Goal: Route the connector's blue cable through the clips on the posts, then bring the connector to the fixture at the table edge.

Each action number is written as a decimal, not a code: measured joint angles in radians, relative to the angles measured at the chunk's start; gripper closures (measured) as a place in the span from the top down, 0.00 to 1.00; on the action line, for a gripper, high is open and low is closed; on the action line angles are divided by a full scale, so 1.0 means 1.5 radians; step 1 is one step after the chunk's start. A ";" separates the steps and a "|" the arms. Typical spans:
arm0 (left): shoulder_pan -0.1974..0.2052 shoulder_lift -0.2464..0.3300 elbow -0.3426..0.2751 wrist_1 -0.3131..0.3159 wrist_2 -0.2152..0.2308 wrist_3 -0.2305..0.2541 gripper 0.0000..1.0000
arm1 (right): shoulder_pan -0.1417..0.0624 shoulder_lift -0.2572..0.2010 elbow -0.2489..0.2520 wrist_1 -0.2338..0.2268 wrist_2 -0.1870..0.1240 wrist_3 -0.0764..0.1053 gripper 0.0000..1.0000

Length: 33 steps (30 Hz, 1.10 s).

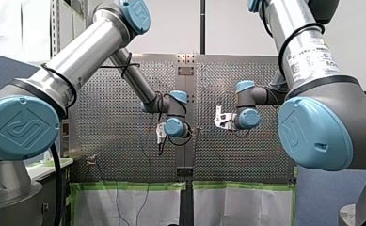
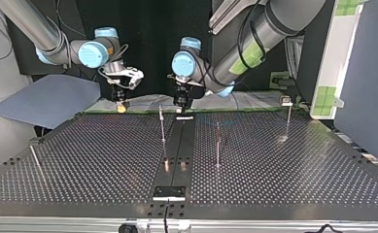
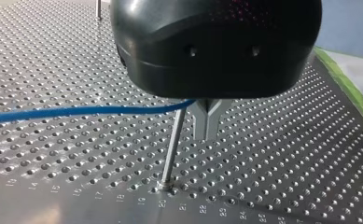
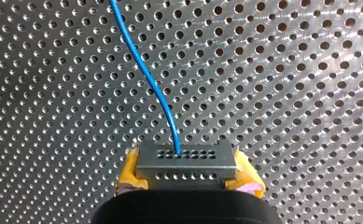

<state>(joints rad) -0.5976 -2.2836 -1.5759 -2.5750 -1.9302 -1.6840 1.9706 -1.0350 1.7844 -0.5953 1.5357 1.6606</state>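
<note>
Between the yellow pads of my right gripper (image 4: 186, 164) sits a grey connector (image 4: 186, 161) with rows of small holes. The blue cable (image 4: 144, 70) leaves its face and runs off over the perforated table (image 4: 286, 93). In the left wrist view the blue cable (image 3: 76, 112) comes in from the side and runs just under the body of my left gripper (image 3: 206, 128), at the top of the metal fingers, right beside a thin post (image 3: 173, 140). In the top view my right gripper (image 2: 122, 107) hangs at the far left and my left gripper (image 2: 182, 110) near the middle post (image 2: 163, 128).
More thin posts stand on the table (image 2: 218, 145) (image 2: 288, 121) (image 2: 33, 155). A small black-and-white fixture (image 2: 169, 192) sits at the near edge of the top view, on the dark centre strip (image 2: 181, 141). Green tape (image 3: 352, 88) marks the table's border.
</note>
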 joint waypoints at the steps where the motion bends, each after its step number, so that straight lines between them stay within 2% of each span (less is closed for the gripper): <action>1: 0.000 -0.001 0.000 0.000 0.001 0.000 0.00 | 0.000 0.000 0.000 0.000 0.000 0.000 0.00; 12: 0.002 -0.003 0.004 -0.001 0.004 -0.001 0.00 | -0.004 0.002 -0.006 -0.008 -0.002 0.005 0.00; 20: 0.003 -0.003 0.004 0.000 0.004 -0.001 0.00 | -0.004 0.022 -0.015 -0.016 -0.006 0.005 0.00; 33: 0.008 -0.003 0.005 0.000 0.016 -0.005 0.00 | -0.004 0.027 -0.018 -0.037 -0.019 0.009 0.00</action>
<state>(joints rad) -0.5856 -2.2889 -1.5684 -2.5743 -1.9065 -1.6921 1.9639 -0.9952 1.7574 -0.6507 1.5077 1.6737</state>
